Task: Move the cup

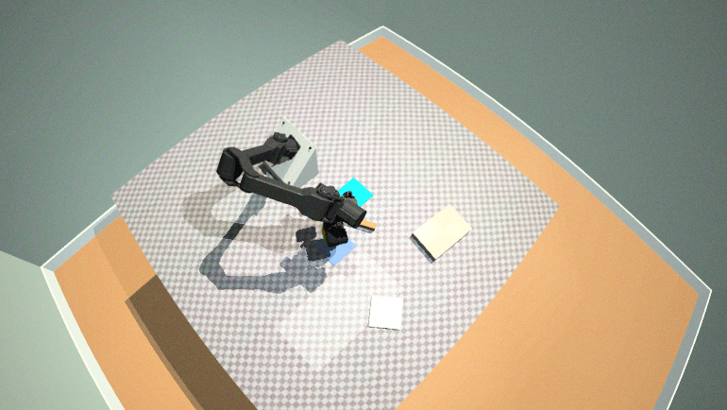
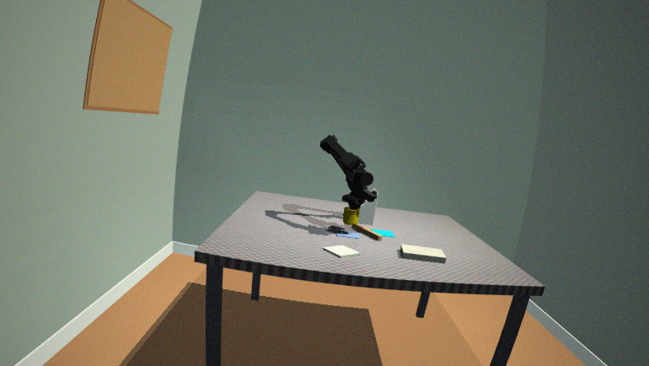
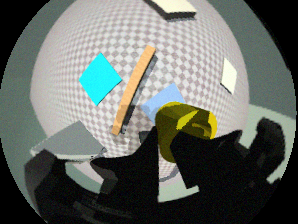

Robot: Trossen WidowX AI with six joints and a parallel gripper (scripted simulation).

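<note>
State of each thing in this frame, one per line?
gripper: shut on the cup
cup: upright, lifted off the light blue pad
light blue pad: flat, bare, below the cup
cyan pad: flat, nothing on it
wooden bar: lying between the pads

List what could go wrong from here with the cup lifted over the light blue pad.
1. The wooden bar lies between the light blue pad and the cyan pad; carried low, the yellow cup might clip it.
2. The jaws of the gripper pinch only one side of the rim, so a tilt or jerk could spill the marbles, unseen here.
</note>
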